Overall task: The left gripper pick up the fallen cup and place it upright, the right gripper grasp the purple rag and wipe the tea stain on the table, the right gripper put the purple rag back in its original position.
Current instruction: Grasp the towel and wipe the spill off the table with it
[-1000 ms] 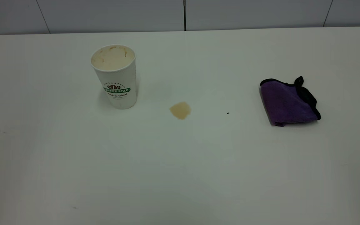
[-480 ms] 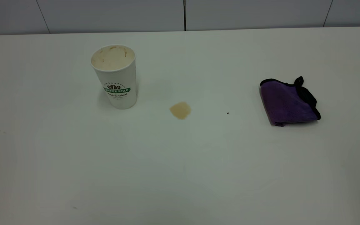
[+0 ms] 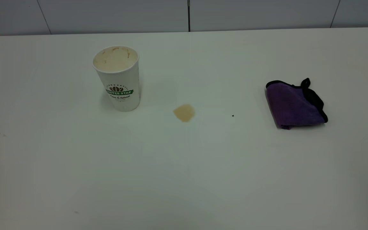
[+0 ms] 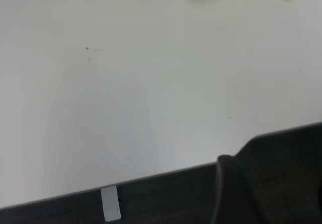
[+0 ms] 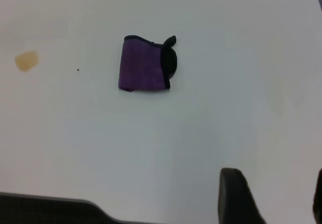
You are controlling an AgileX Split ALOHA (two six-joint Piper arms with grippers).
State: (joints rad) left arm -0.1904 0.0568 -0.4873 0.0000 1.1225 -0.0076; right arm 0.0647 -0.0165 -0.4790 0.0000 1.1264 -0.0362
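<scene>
Change: none between the earlier exterior pictures and now; everything lies as it did a second ago.
Cup: the cup (image 3: 118,80) stands upright at the table's (image 3: 184,179) far left part, mouth up, so the first step looks done.
Stain: the stain (image 3: 184,112) is near the cup, between it and the rag, not yet wiped.
Rag: the rag (image 3: 294,104) lies folded at the right, well apart from the stain, untouched.
Right gripper: the right gripper (image 5: 274,204) is back over the table's near edge, far from the rag, fingers partly open with nothing between them.
Left gripper: only a dark part (image 4: 282,183) shows in its wrist view; it is open and empty.
Meaning: probably a pause before the right arm goes for the rag.
</scene>
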